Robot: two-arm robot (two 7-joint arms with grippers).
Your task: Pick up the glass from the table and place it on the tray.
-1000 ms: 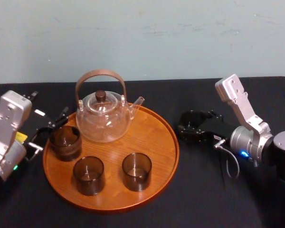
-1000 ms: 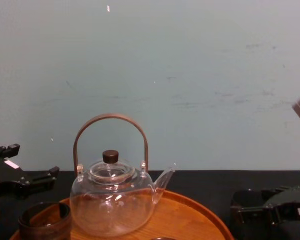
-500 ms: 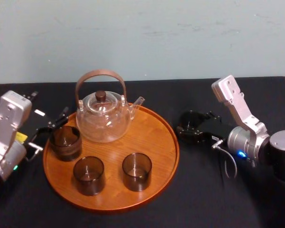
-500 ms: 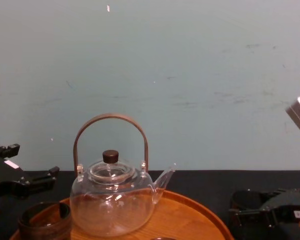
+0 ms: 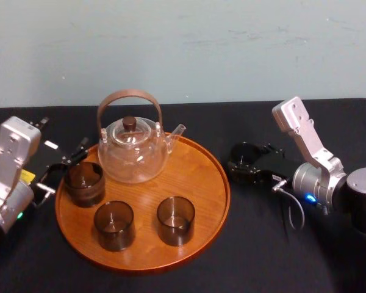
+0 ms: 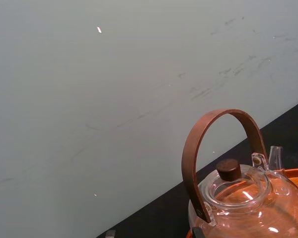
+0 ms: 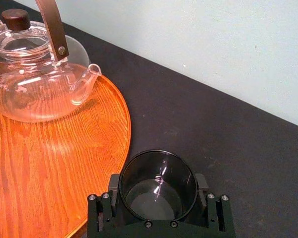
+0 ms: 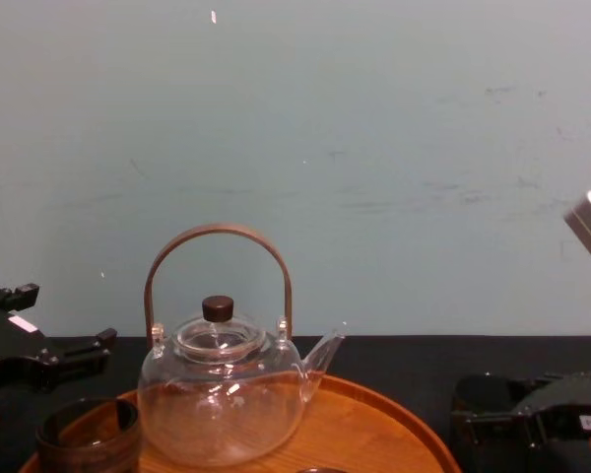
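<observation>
**Right arm at the glass.** The glass (image 5: 243, 160) sat on the right of the tray (image 5: 192, 174), just clear of its rim, low at the black table (image 5: 256, 250). Whether its base touched the cloth could not be told. The right gripper (image 5: 249, 166) reached in from the right. In the right wrist view its two fingers (image 7: 202, 184) pressed against opposite sides of the glass (image 7: 159, 168), pinching it upright with the mouth facing up.

On the tray stood a clear teapot (image 5: 133, 155) at the rear, its spout turned toward the right gripper. A left glass (image 5: 83, 182) stood at the left rim. A middle glass (image 5: 114, 224) and a front glass (image 5: 175, 220) stood near the front, apart from each other.

The left gripper (image 5: 62, 170) rested beside the tray's left edge, fingers spread, next to the left glass. A pale wall (image 5: 232, 49) rose behind the table.
</observation>
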